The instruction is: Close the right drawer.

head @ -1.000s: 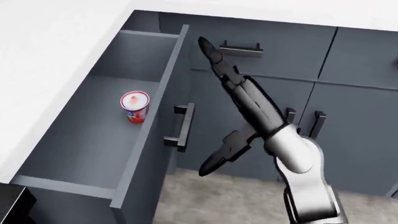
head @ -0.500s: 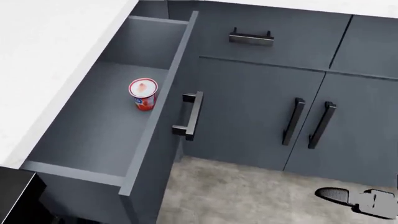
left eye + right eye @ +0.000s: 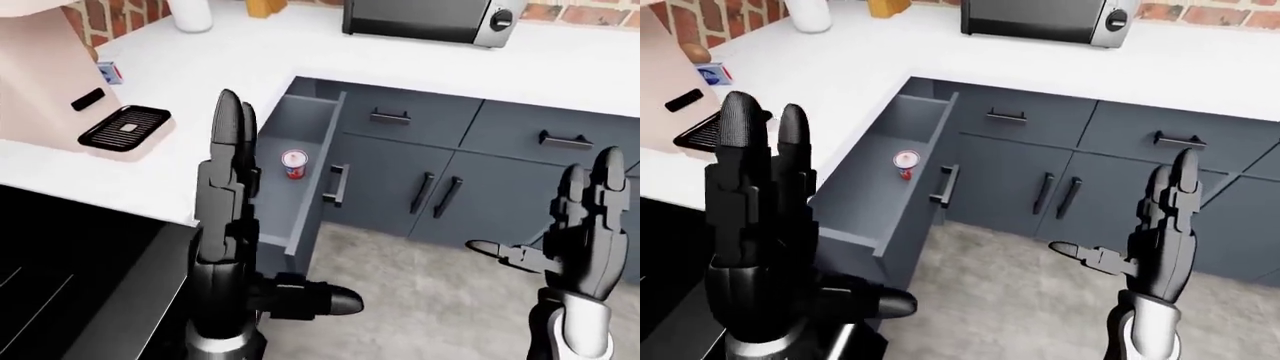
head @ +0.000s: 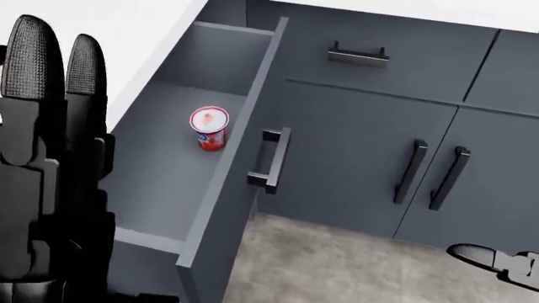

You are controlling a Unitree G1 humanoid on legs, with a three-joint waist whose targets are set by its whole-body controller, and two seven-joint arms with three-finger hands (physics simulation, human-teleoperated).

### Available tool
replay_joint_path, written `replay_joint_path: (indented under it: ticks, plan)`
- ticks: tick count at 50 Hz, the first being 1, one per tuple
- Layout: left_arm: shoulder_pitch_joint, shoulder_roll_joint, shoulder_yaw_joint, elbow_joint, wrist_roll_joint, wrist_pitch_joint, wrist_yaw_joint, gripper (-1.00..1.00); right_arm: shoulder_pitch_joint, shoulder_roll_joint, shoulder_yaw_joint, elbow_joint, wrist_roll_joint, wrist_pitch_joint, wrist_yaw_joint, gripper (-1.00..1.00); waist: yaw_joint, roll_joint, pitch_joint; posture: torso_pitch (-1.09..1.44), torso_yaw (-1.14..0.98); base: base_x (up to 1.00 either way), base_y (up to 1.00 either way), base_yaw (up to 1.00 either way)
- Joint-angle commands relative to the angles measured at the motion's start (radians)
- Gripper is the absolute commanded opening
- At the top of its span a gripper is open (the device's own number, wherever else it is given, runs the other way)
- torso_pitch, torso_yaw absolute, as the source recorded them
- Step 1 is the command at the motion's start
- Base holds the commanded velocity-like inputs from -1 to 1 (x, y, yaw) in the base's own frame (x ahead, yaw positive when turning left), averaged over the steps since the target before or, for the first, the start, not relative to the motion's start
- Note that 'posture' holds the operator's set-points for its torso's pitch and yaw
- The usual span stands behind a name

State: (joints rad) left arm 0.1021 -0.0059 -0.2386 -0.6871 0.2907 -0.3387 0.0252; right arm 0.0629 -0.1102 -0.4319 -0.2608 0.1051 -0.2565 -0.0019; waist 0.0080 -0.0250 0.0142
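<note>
The grey drawer (image 4: 223, 214) stands pulled far out of the corner cabinet, with a black bar handle (image 4: 271, 161) on its face. A red and white can (image 4: 209, 128) stands upright inside it. My left hand (image 3: 790, 202) is raised at the left, fingers straight up and open, empty, in front of the drawer's left side. It fills the left edge of the head view (image 4: 50, 158). My right hand (image 3: 1140, 225) is raised at the right, open and empty, well to the right of the drawer. Only its thumb tip (image 4: 497, 259) shows in the head view.
A white counter (image 3: 250, 60) wraps the corner. It carries a microwave (image 3: 430, 19) at the top and a coffee machine (image 3: 40, 82) at the left. A black stove (image 3: 70, 262) lies at the lower left. Closed drawers (image 4: 358, 55) and cabinet doors (image 4: 412, 170) stand right of the open drawer, above grey floor (image 3: 420, 285).
My right arm, stretched toward the drawer a second ago, has pulled away to the lower right. My left hand has risen into the head view's left. The camera shifted slightly. The drawer stays open.
</note>
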Motion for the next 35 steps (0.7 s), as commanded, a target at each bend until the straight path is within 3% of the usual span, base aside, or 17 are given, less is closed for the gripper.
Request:
replay_joint_path:
  ticks: [1, 9, 18, 29, 35]
  plan:
    - [-0.016, -0.003, -0.012, -0.003, 0.004, -0.024, 0.005, 1.00, -0.013, -0.011, -0.010, -0.042, 0.002, -0.022, -0.001, 1.00, 0.000, -0.005, -0.013, 0.00, 0.00, 0.00, 0.00, 0.00]
    - [-0.031, -0.011, -0.118, 0.147, 0.079, -0.110, 0.002, 1.00, -0.013, -0.010, -0.011, -0.046, 0.002, -0.020, 0.004, 1.00, 0.002, -0.010, -0.014, 0.00, 0.00, 0.00, 0.00, 0.00]
    - [-0.067, -0.036, -0.160, 0.266, 0.115, -0.156, -0.021, 1.00, -0.019, -0.013, -0.002, -0.032, -0.001, -0.023, 0.005, 1.00, 0.002, -0.013, -0.013, 0.00, 0.00, 0.00, 0.00, 0.00]
    - [-0.031, -0.046, -0.268, 0.331, 0.170, -0.188, 0.001, 1.00, -0.019, -0.011, 0.004, -0.040, -0.005, -0.012, 0.005, 1.00, 0.001, -0.017, -0.010, 0.00, 0.00, 0.00, 0.00, 0.00]
    - [-0.076, -0.075, -0.235, 0.498, 0.159, -0.162, 0.021, 1.00, -0.018, -0.011, 0.004, -0.033, -0.003, -0.019, 0.011, 1.00, 0.003, -0.019, -0.008, 0.00, 0.00, 0.00, 0.00, 0.00]
